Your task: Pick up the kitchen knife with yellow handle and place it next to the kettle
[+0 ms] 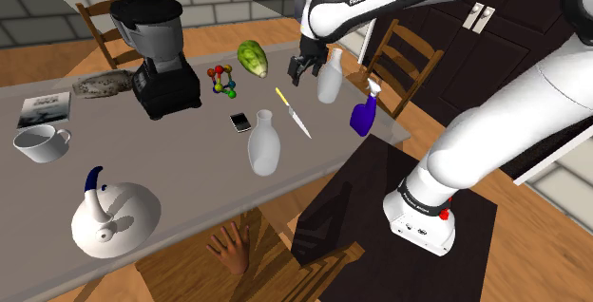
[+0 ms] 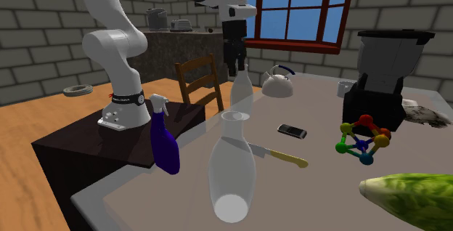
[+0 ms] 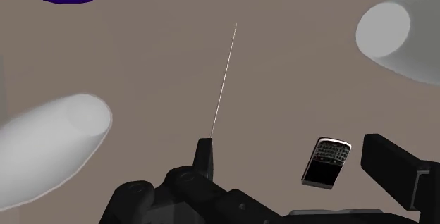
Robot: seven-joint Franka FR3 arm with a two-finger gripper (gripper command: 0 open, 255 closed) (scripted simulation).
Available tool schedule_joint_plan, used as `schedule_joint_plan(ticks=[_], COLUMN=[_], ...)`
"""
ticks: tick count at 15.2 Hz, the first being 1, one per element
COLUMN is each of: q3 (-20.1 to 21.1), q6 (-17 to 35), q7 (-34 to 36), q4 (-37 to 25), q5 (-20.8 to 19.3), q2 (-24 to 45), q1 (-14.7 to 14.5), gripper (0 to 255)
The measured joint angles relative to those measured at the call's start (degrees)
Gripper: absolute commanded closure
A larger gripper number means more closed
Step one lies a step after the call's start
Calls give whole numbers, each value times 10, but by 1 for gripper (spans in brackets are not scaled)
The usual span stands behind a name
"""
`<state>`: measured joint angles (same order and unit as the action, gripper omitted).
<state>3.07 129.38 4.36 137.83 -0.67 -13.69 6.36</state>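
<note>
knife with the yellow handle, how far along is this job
Nothing is done yet: the knife lies on its edge on the table, far from the kettle. In hand: the gripper hovers open near it, holding nothing. Left: descend, grasp, carry it beside the kettle.

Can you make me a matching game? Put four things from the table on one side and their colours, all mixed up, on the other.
Things:
1. kettle body
2. blender
3. lettuce
4. knife handle

Colours:
A. green
B. white
C. yellow
D. black

Pairs: 1-B, 2-D, 3-A, 4-C
</note>
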Motion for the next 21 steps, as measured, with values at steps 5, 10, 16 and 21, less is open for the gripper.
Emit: schedule_joint_plan(ticks=[5, 10, 16, 21], q3=[-8, -16, -29, -33], q6=[69, 124, 168, 191], q7=[23, 49, 67, 73], q4=[-21, -66, -140, -167], q5=[-5, -8, -1, 3], q2=[101, 213, 344, 398], q1=[14, 22, 33, 37], gripper=[0, 0, 0, 0])
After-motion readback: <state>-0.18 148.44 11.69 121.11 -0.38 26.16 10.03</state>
